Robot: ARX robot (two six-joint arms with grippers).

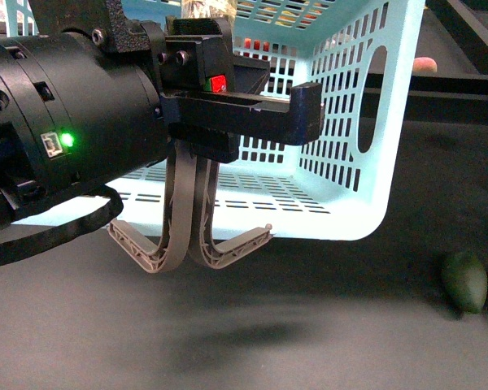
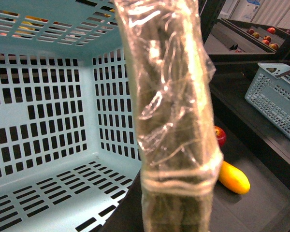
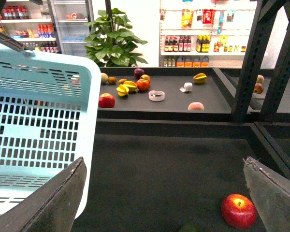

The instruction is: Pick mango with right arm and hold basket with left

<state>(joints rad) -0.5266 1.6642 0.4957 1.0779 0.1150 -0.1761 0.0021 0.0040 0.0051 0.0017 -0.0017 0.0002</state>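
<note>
The light blue slotted basket (image 1: pixel 350 187) stands on the dark table, and its inside fills the left wrist view (image 2: pixel 38 145). My left gripper (image 1: pixel 187 244) hangs shut just in front of its near rim, the fingers (image 2: pixel 176 145) pressed together. The yellow mango (image 2: pixel 233 177) lies on the table outside the basket, beside a red apple (image 2: pixel 220 136). My right gripper (image 3: pixel 164 203) is open wide above bare table, the basket's wall (image 3: pixel 38 121) next to one finger and a red apple (image 3: pixel 239 210) near the other. The mango is out of the right wrist view.
A dark green avocado (image 1: pixel 464 280) lies at the table's right. A smaller blue basket (image 2: pixel 275 101) sits on a side shelf. Beyond a black rail, a back shelf (image 3: pixel 174 104) carries several fruits. Black frame posts (image 3: pixel 249 53) rise at the right.
</note>
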